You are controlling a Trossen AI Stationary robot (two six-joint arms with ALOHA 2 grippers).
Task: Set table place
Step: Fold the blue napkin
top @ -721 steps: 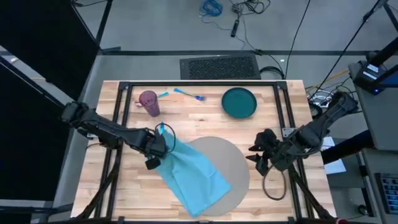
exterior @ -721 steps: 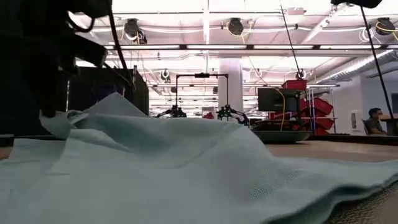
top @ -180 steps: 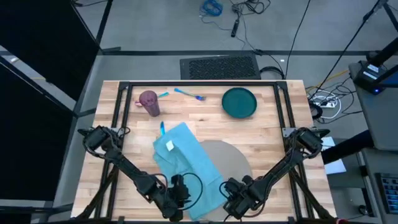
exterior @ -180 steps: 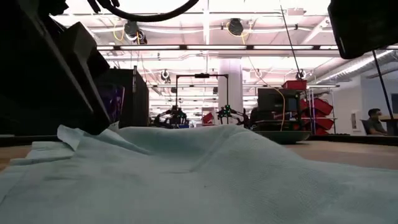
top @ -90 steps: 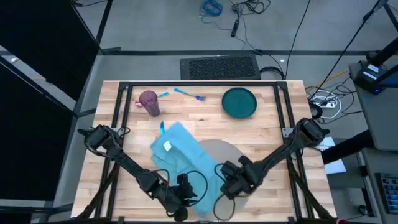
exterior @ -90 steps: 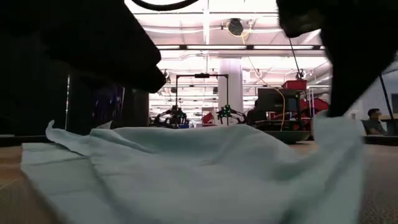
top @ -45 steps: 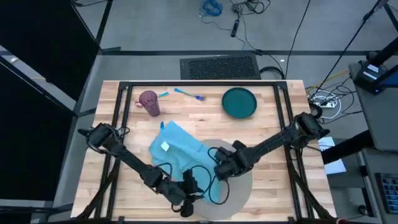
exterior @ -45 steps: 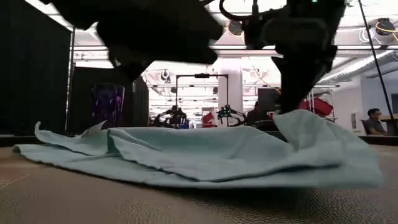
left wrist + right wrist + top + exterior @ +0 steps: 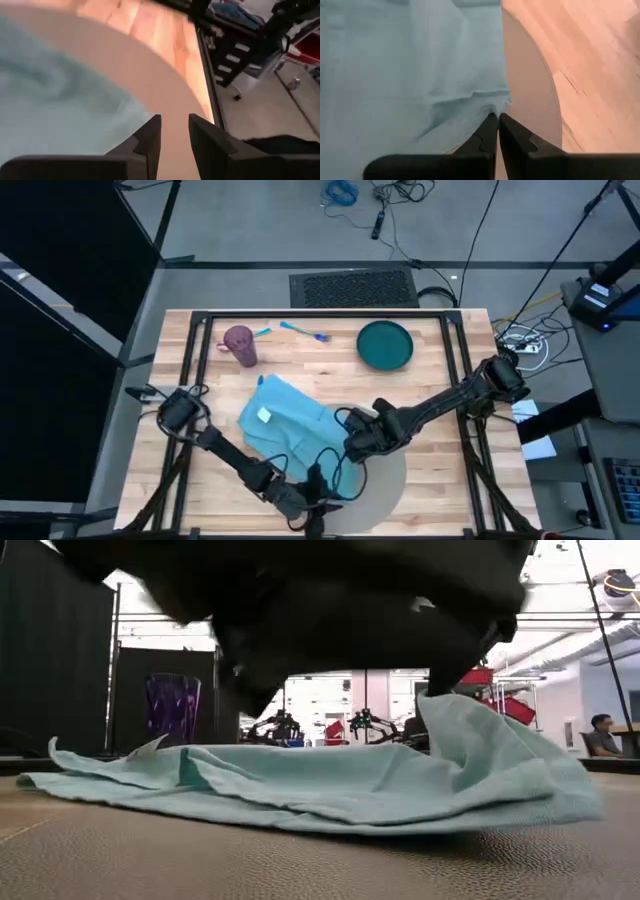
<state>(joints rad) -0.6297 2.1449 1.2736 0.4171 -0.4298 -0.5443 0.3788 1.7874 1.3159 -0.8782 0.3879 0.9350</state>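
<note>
Placemat (image 9: 385, 475) grey, near desk (image 9: 440, 395) front edge, part-covered by teal cloth (image 9: 285, 425) | right gripper (image 9: 494, 118) fingers pinched tight on cloth edge | left gripper (image 9: 174, 131) fingers slightly parted, holding nothing, over placemat.
</note>
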